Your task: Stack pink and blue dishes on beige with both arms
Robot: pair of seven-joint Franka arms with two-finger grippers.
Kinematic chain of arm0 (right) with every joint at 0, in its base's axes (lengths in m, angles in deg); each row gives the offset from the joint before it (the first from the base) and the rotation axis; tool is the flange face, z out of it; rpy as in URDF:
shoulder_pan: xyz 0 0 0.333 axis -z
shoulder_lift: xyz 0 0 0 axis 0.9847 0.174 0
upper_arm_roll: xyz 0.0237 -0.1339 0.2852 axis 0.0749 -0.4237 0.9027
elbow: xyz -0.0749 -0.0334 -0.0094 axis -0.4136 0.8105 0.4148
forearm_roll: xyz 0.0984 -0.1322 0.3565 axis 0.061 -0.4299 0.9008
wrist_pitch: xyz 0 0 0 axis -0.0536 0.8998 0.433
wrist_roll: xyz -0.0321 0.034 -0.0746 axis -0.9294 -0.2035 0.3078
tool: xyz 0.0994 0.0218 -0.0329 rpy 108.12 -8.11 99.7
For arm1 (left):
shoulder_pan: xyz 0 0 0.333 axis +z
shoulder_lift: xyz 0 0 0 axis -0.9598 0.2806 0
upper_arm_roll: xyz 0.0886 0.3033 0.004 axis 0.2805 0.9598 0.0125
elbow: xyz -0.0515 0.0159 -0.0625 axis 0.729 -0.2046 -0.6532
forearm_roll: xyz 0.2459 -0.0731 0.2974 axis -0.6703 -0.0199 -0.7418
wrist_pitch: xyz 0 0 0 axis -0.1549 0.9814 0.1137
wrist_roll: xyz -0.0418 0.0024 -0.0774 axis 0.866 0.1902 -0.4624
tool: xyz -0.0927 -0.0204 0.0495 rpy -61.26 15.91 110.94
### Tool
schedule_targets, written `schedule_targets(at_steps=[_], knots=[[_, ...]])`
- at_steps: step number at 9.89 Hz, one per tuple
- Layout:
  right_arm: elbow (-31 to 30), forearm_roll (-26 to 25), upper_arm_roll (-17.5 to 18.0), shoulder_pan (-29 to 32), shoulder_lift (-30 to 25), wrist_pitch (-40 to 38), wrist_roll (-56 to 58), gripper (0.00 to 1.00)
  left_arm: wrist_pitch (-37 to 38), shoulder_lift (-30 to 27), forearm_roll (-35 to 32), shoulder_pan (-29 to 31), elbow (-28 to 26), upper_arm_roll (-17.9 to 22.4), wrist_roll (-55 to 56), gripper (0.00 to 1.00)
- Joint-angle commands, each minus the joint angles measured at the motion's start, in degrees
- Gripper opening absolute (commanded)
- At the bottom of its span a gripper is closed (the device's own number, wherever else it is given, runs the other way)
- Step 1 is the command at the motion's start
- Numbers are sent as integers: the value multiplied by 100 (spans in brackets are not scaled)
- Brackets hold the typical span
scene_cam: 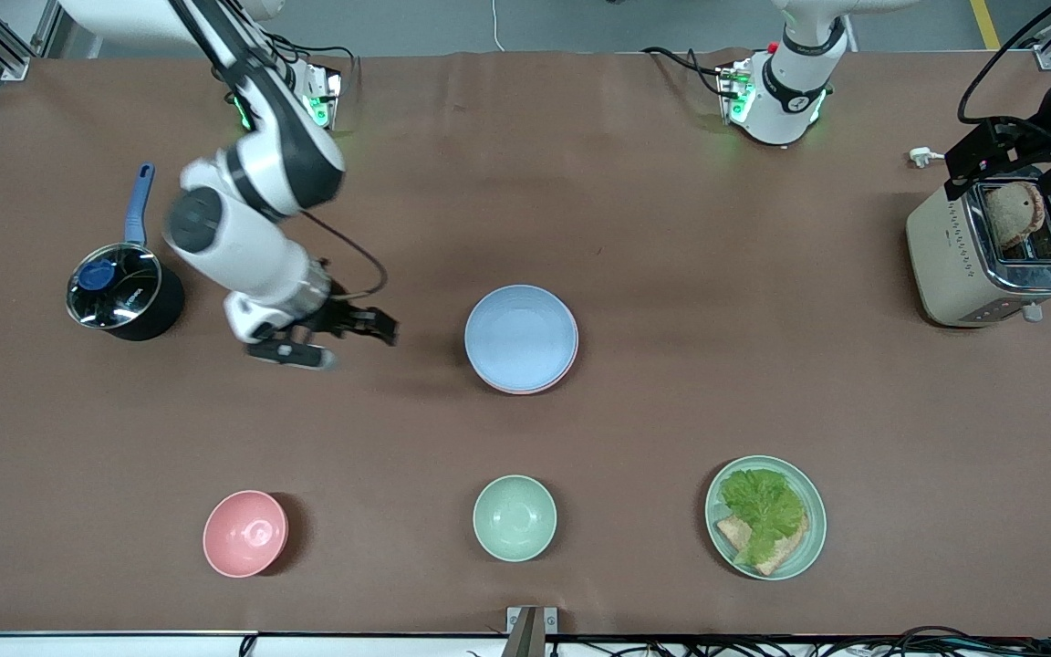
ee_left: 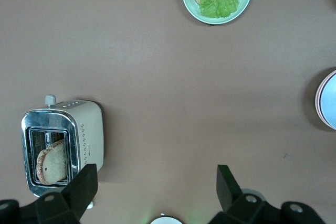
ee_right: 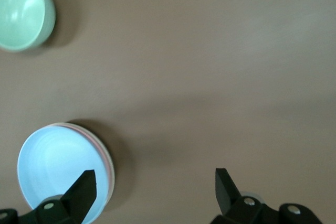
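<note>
1. Right hand (scene_cam: 357, 336) of mine hangs released, fingers spread, over bare worktop (scene_cam: 671, 228) between the pot (scene_cam: 124, 297) and the stacked plates.
2. Left hand (ee_left: 152, 190) hangs released over the toaster (scene_cam: 991, 251).
3. Blue plate (scene_cam: 520, 336) tops the stack mid-worktop; a pink plate (scene_cam: 525, 389) rim peeks beneath it.

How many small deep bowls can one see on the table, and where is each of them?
2. The pink bowl stands near the front camera, toward the right arm's end of the table. The mint-green bowl stands beside it, nearer to the front camera than the stacked plates. None seems hidden.
</note>
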Motion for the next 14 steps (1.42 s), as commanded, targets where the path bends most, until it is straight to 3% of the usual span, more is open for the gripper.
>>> schedule_targets(at_steps=[1, 3, 6, 9, 12, 14], knots=[[245, -136, -864, 7, -898, -1026, 358, 100, -187, 3, 96, -22, -274, 38, 45, 100], [1184, -136, -1718, -2, -953, -2203, 1087, 100, -178, 38, 96, -13, -213, 81, -17, 100], [2355, -136, -2370, 7, -935, -3366, 1964, 100, -178, 152, 9, -22, 5, 82, -8, 100], [3086, -259, -2460, 25, -900, -4475, 2435, 100, -160, 276, 17, -39, 112, 82, -8, 100], [3087, -259, -2460, 42, -891, -4450, 2462, 100, -143, 276, 69, -56, -10, 47, -78, 100], [2965, -259, -2460, 42, -891, -4346, 2488, 100, -431, 57, 96, -48, -413, 29, -87, 100]])
